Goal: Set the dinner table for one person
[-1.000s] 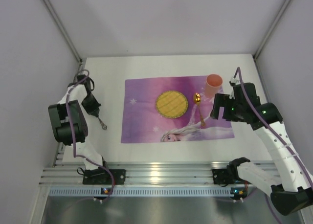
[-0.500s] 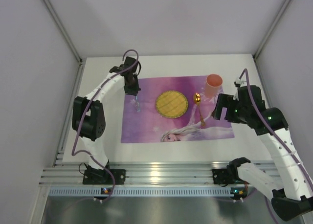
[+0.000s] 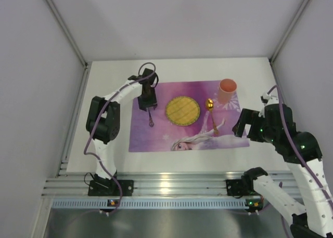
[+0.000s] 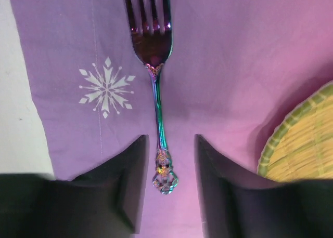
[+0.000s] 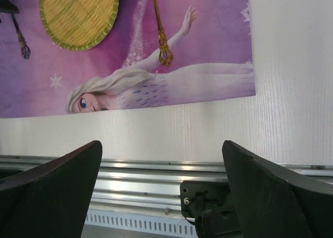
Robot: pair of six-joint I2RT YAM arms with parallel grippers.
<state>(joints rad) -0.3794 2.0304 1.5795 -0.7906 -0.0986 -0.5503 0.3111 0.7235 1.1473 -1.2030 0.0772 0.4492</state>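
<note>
- On the left part of a purple cartoon-princess placemat (image 3: 156, 139) lies a slim metal fork (image 4: 156, 92) with a rainbow sheen and an ornate handle. It rests flat, tines toward the far edge.
- The left gripper (image 4: 170, 144) stands over the fork's handle end, its dark fingers (image 4: 130, 186) one on each side. The jaws are parted wider than the handle with a gap on both sides, so they grip nothing.
- The fork lies just left of a round yellow woven plate (image 3: 182, 109) with a green rim, close to it but not touching. A white snowflake print (image 4: 106, 86) shows on the mat on the fork's other side.
- Right of the woven plate lies a gold spoon (image 3: 213, 121), bowl toward the far side, its handle end over the printed princess's raised arm.
- A salmon-pink plastic cup (image 3: 227, 90) stands upright at the placemat's far right corner.
- The right gripper (image 5: 161, 144) hangs off the placemat's near right corner, over bare tabletop. Its jaws are spread wide and empty.
- The dinner table (image 3: 208, 69), a plain white rectangular top, carries the placemat at its middle. A silver aluminium rail (image 3: 166, 185) runs along its near edge.
</note>
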